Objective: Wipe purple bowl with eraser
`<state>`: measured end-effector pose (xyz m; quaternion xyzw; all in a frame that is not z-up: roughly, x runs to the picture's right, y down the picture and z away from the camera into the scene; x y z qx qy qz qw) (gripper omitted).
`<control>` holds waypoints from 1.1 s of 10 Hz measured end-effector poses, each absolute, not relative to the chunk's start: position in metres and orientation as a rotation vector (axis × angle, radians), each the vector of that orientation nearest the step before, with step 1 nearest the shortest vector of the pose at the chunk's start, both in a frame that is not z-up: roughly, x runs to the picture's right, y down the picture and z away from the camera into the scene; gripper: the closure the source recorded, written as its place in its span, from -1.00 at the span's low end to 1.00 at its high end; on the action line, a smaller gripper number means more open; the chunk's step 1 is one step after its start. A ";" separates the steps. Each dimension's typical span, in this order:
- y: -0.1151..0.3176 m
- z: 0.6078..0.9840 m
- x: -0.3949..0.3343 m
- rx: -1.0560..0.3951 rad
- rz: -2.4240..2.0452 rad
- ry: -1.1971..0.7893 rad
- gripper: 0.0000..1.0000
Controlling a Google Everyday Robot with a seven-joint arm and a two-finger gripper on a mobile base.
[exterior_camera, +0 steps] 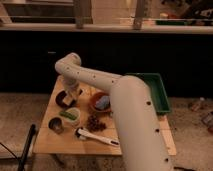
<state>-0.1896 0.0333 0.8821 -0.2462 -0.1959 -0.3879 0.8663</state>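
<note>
The purple bowl is small, dark and round, and sits at the left side of the wooden table. My gripper hangs down from the white arm's bent wrist, right at the bowl's right rim and partly covering it. A small pale patch shows at the gripper's tip; I cannot tell whether this is the eraser, which does not show anywhere else.
An orange bowl with a blue pad sits right of the gripper. In front are a cream-green cup, a small dark cup, a brown cluster and a white-handled tool. A green tray lies at the right.
</note>
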 end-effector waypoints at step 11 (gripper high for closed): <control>0.014 0.842 -0.190 -0.347 -0.761 -0.525 0.83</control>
